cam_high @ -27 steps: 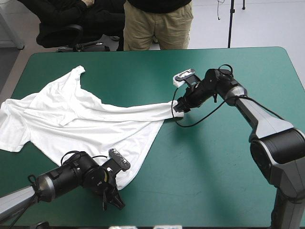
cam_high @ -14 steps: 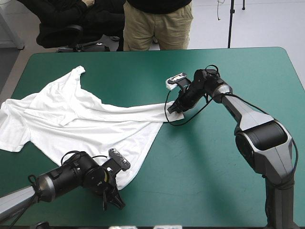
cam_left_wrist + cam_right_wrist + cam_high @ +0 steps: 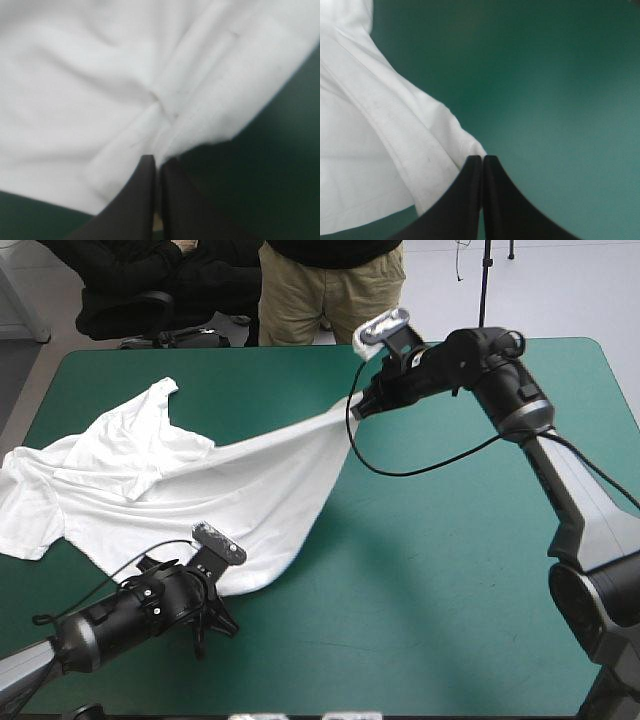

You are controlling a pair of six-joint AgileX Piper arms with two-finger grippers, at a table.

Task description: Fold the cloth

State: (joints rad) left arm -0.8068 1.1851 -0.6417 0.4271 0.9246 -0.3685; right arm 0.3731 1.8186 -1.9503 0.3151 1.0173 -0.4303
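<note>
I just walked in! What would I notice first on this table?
A big white T-shirt sprawls over the left half of the teal-green table. The right gripper pinches one corner up in the air near the far edge, and the left gripper pinches the hem by the near edge.

White short-sleeved T-shirt [image 3: 150, 480], mostly spread out but pretty wrinkly, on the left half of the table [image 3: 450, 570]. One hem corner's lifted up and stretched taut toward the far edge, the other hem corner's down near the front edge.
</note>
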